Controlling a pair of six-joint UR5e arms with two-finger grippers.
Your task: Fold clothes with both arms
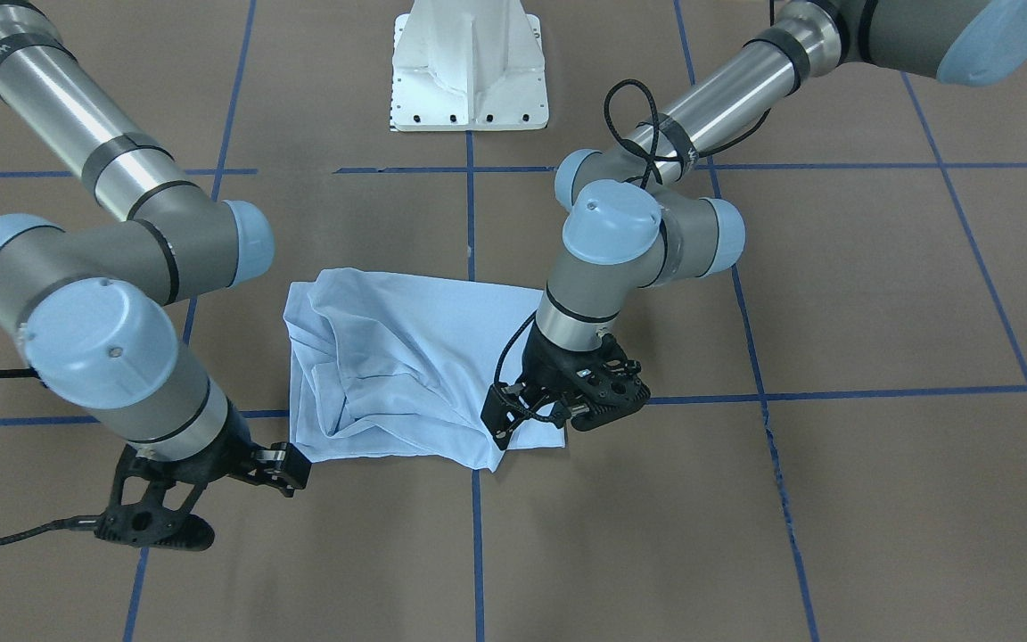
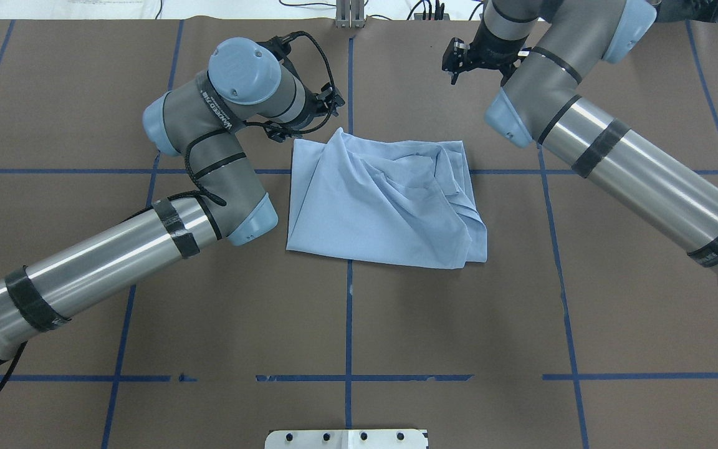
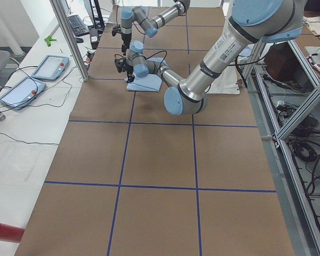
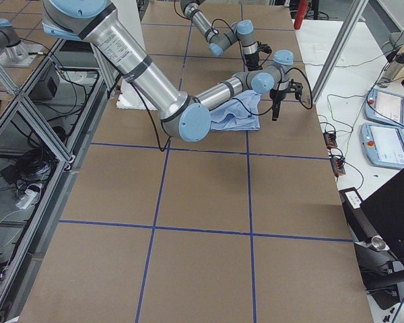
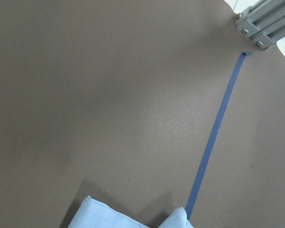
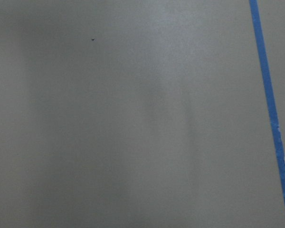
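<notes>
The light blue T-shirt (image 1: 406, 357) (image 2: 384, 199) lies roughly folded and wrinkled in a rectangle at the table's centre; neither its print nor its collar shows. My left gripper (image 1: 607, 392) (image 2: 331, 103) hovers at the shirt's far-left corner as the overhead view shows it, apparently open and holding no cloth. The left wrist view shows only that corner of the shirt (image 5: 109, 216) on brown table. My right gripper (image 1: 166, 530) (image 2: 455, 65) is off the shirt, beyond its far-right corner, and holds nothing. Its jaws are not readable, and its wrist view shows bare table.
Blue tape lines (image 2: 349, 312) divide the brown table cover into squares. The white pedestal base (image 1: 469, 67) stands on the robot's side. An aluminium post (image 5: 263, 26) is at the far edge. Tablets (image 4: 387, 124) and cables lie on a side bench beyond the table.
</notes>
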